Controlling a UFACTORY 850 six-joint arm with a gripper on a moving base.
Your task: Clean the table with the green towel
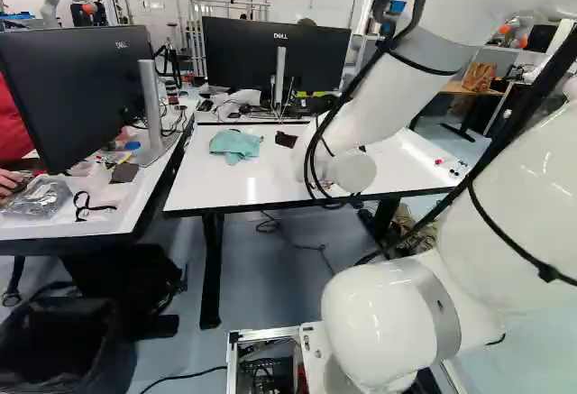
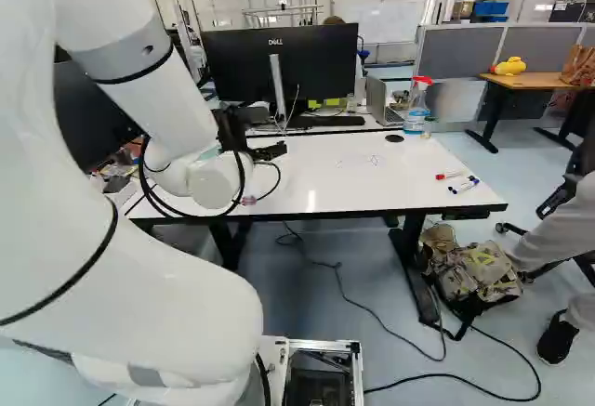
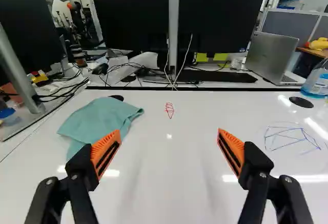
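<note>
The black gripper [image 2: 268,151] is over the white table [image 2: 325,197] in the right base view, partly hidden by the arm. Seen from the wrist, the gripper [image 3: 168,144] stands wide open with its orange pads apart and nothing between them. The green towel [image 3: 102,120] lies crumpled on the tabletop, ahead of and beside one finger; the left base view shows the towel [image 1: 236,145] near the table's far left part. A small red scribble [image 3: 169,109] marks the surface ahead of the gap between the fingers. Blue lines [image 3: 291,138] are drawn farther to the other side.
A monitor [image 2: 279,64] and cables stand behind the table, with a laptop [image 3: 271,55] and a spray bottle [image 2: 416,107]. Red and blue markers [image 2: 463,185] lie near the right edge. Another monitor [image 1: 77,87] stands on the left desk. Bags [image 2: 479,276] sit beside the table leg.
</note>
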